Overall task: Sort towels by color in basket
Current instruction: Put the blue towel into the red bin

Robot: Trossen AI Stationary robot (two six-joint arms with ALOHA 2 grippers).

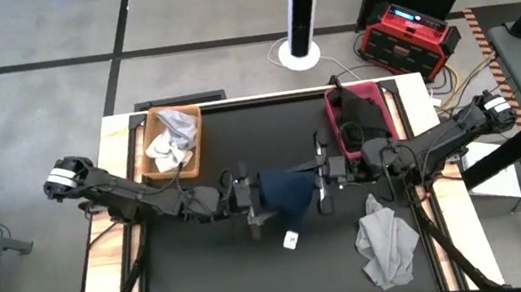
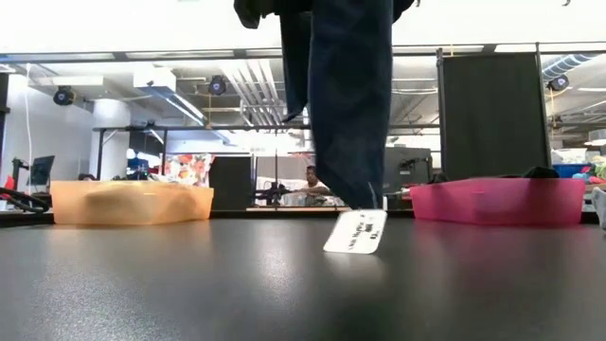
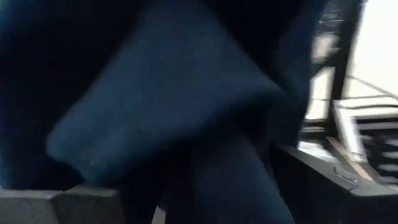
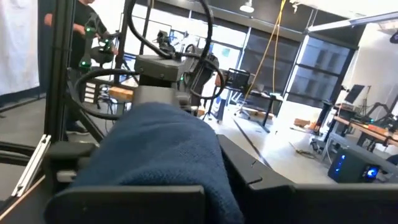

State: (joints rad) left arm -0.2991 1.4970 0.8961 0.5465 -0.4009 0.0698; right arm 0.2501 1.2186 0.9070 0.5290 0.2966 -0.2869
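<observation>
- Both dark arms reach inward over the middle of the black table point(image 1: 207, 274), meeting at a navy blue towel point(image 1: 285, 191) held up off the surface – its lower end and a white tag point(image 2: 356, 231) hang down, the tag seeming to brush the tabletop in the low view
- The left gripper point(image 1: 250, 196) comes in from the left, level with the towel's left edge; its fingers stand spread wide with navy cloth filling the left wrist view, and whether they actually grip the cloth cannot be told
- The right gripper point(image 1: 321, 173) comes in from the right, its fingers clenched on the navy blue towel's upper right edge – the cloth bunches over them in the right wrist view
- Baskets, counted: two – an orange basket point(image 1: 150, 130) at the table's back left and a pink basket point(image 1: 330, 117) at its back right
- Towels, counted: white towels point(image 1: 171, 141) crumpled in the orange basket, their number hard to tell; dark cloth point(image 1: 362, 112) in the pink basket, number also unclear; one light grey towel point(image 1: 387, 240) lying rumpled on the table at front right; one navy towel in the air
- Two people show: one far off in the room behind the table, another standing at the left of the right wrist view
</observation>
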